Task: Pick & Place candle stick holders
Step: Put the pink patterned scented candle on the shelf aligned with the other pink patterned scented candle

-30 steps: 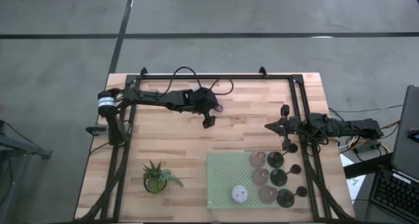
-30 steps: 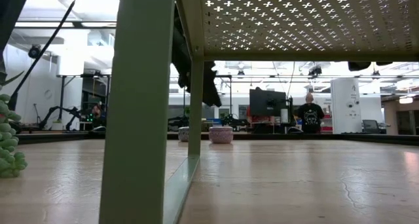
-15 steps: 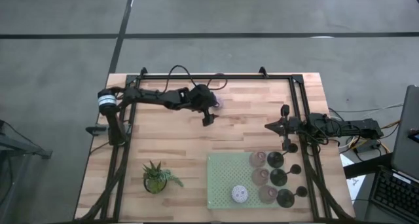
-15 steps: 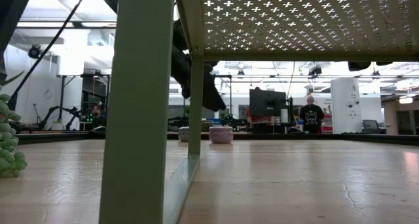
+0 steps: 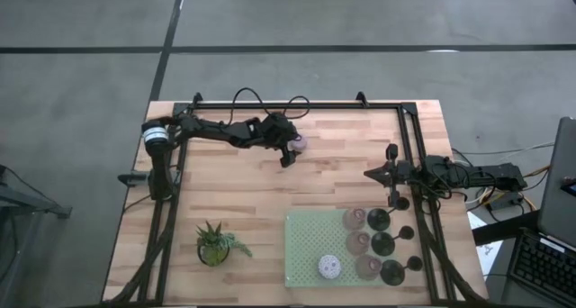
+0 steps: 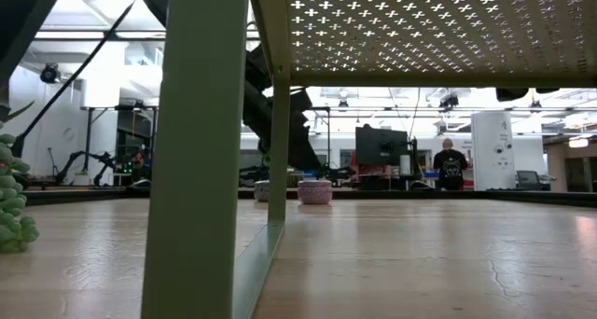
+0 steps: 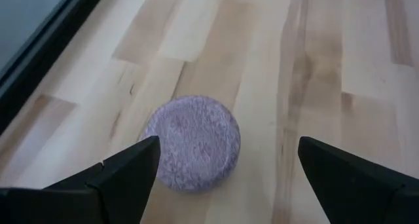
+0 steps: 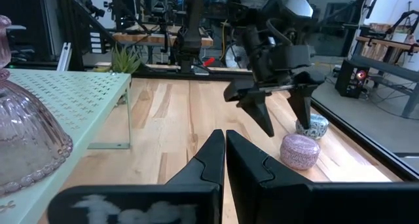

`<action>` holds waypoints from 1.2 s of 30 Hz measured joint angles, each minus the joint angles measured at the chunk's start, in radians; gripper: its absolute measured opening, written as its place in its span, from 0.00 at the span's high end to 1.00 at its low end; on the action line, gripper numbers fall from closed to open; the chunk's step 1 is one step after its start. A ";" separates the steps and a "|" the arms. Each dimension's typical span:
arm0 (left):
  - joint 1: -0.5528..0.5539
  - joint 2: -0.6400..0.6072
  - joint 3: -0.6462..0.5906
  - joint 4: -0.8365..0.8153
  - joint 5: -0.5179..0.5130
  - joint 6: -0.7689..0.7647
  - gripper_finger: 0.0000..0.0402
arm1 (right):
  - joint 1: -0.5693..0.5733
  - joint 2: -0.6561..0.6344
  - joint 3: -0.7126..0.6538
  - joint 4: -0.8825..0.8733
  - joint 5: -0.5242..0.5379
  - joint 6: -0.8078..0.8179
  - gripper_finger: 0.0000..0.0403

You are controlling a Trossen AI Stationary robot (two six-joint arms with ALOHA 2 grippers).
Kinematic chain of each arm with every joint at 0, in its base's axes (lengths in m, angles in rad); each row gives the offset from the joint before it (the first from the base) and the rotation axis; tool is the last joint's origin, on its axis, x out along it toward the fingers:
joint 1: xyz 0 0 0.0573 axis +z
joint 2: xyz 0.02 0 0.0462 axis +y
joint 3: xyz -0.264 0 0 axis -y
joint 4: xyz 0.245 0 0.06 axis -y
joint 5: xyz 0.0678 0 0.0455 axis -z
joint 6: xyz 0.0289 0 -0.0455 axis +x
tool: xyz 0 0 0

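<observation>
Left arm: extended from the worktop's (image 5: pixel 243 195) left edge toward its far middle, wrist pitched down. Left end effector (image 5: pixel 288 152): fingers (image 7: pixel 127 175) spread wide, empty, poised just above a short round lilac holder (image 7: pixel 192 143), which stands on the worktop between them, untouched. A pale-blue holder (image 8: pixel 311 126) stands just beside the lilac one.

Right arm: lying low along the right edge, reaching inward. Right end effector (image 5: pixel 369 174): fingers pressed together, holding nothing.

Green perforated rack (image 5: pixel 310 249), near right: carries pink bell-shaped holders (image 5: pixel 354 220), black round-based holders (image 5: pixel 379 221) and one pale round holder (image 5: pixel 329 267).

Small potted plant (image 5: pixel 216 243): near left, well apart.
</observation>
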 joint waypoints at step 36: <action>0.050 0.140 0.018 0.140 0.019 -0.041 0.17 | 0.000 0.000 0.000 0.000 -0.001 -0.002 0.98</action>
